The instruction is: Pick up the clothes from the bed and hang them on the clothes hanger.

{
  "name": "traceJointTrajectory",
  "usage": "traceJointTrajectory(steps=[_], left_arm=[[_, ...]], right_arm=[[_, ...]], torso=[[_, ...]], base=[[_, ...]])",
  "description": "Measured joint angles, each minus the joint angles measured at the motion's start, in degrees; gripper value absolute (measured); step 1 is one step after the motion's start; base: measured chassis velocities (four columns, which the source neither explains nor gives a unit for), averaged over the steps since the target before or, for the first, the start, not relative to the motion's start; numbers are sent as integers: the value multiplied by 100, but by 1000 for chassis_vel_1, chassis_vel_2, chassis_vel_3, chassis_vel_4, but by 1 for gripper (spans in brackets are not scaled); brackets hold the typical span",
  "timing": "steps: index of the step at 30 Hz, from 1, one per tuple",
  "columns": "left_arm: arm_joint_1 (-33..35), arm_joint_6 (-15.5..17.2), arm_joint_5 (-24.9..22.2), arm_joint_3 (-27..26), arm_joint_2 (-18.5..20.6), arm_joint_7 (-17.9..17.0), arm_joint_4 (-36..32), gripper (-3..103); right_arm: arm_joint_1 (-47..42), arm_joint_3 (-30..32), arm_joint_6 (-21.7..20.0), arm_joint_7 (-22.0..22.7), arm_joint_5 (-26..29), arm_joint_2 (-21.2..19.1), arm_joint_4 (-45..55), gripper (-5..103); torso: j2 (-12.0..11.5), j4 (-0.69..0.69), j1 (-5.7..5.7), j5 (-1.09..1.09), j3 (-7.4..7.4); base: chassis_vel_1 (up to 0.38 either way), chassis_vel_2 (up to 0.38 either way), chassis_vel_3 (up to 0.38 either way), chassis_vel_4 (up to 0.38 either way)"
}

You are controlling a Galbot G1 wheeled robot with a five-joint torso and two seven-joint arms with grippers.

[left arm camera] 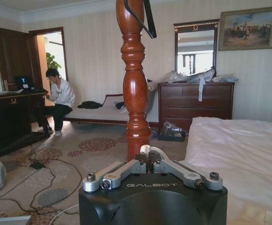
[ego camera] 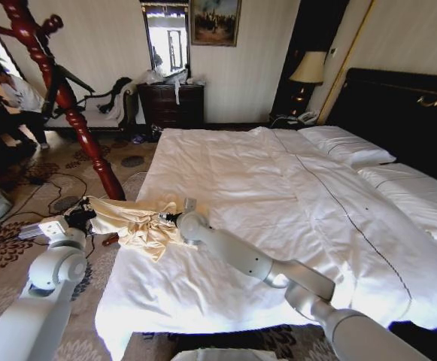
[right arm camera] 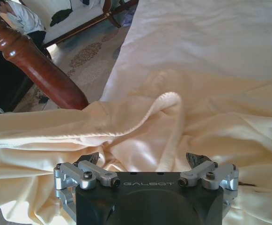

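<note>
My right gripper (right arm camera: 147,161), jaws spread, sits on the limp cream shirt (right arm camera: 140,131); I'd pinch the thick hem fold just ahead.

Cream clothes (ego camera: 137,226) bunched at bed (ego camera: 278,195) edge, right gripper (ego camera: 162,219) against them, left gripper (ego camera: 79,220) just beside

The cream shirt (ego camera: 135,223) is lying crumpled on the near left corner of the bed (ego camera: 278,195), at about 8 o'clock in the head view, one part stretching off the mattress edge toward 9 o'clock. Its thin fabric is bunching in soft folds, a hemmed edge (right arm camera: 166,101) arching up. The bed is spreading wide under a white duvet, pillows (ego camera: 346,147) lying at 2 o'clock against a dark headboard (ego camera: 399,113). A black hanger (left arm camera: 143,16) is hanging at 12 o'clock in the left wrist view.
</note>
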Motion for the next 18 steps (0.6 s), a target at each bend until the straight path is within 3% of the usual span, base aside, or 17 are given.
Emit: traceJointTrajectory(steps=[8,17,18], left_arm=[[-85,24,-72,19,87,-33,48,2],[-117,28,-76,64,95,-50,65,2],[-117,28,-76,64,95,-50,65,2]], right_arm=[[-16,-11,-56,75,-151,179,-259,97],[-84,14,-48,56,-352,247,-535,62],[-84,14,-48,56,-352,247,-535,62]], torso=[[0,-2,0,1,0],[0,-2,0,1,0],[0,-2,0,1,0]], base=[[0,0,0,0],[0,0,0,0],[0,0,0,0]])
